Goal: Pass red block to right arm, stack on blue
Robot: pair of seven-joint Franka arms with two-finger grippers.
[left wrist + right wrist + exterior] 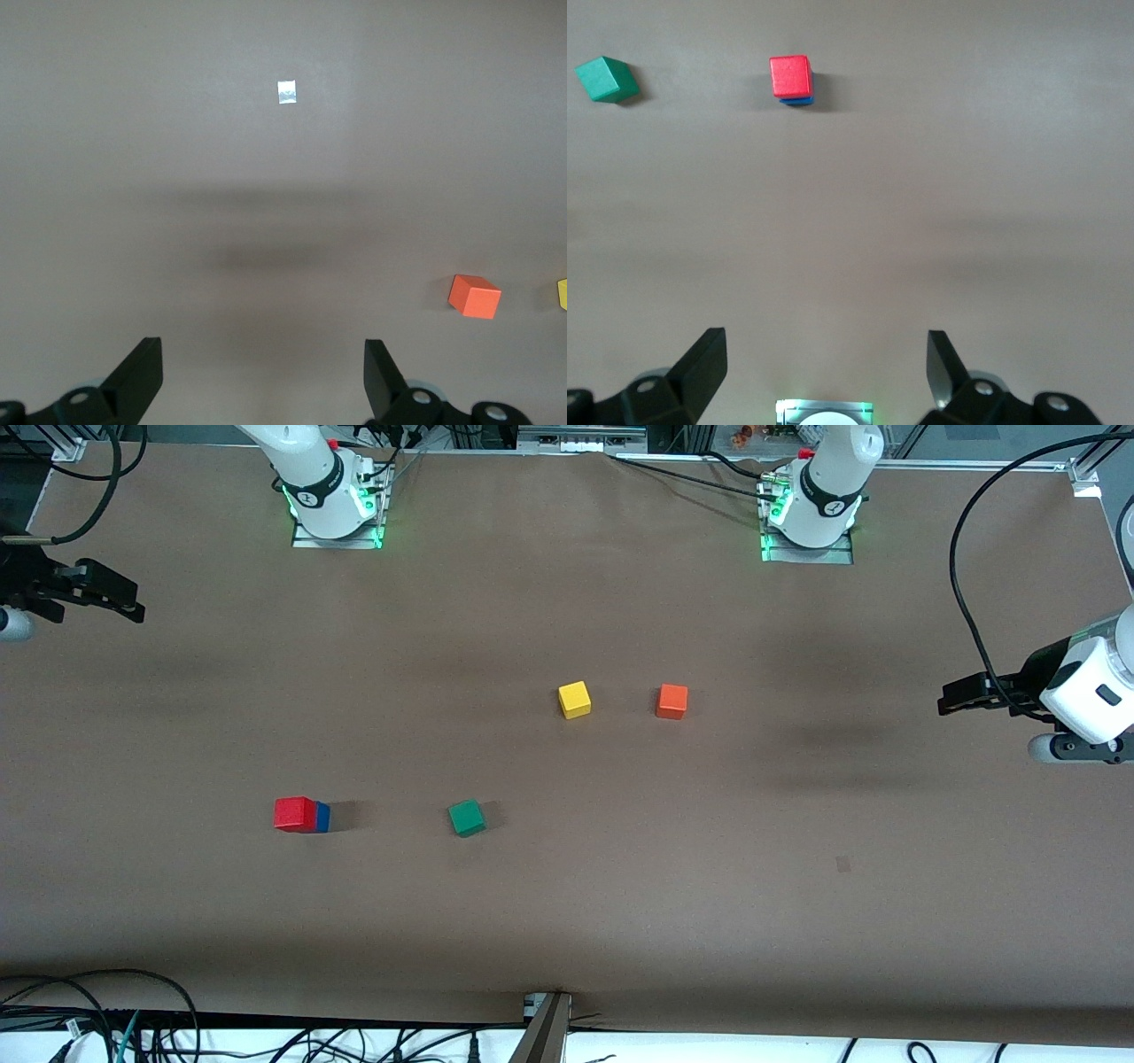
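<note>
The brown counter (567, 886) held the red block (294, 813) stacked on the blue block (323, 817), toward the right arm's end. The right hand (133, 607) and left hand (952, 698) waited at the edges, both wide open and empty (retreating upward best avoids toppling it).

No readable text, labels or numbers anywhere.

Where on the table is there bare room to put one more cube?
Bare table lies nearer the camera than the green cube and the red block stacked on the blue. More lies between the yellow cube and the bases. The only tight gap separates yellow from orange.
</note>
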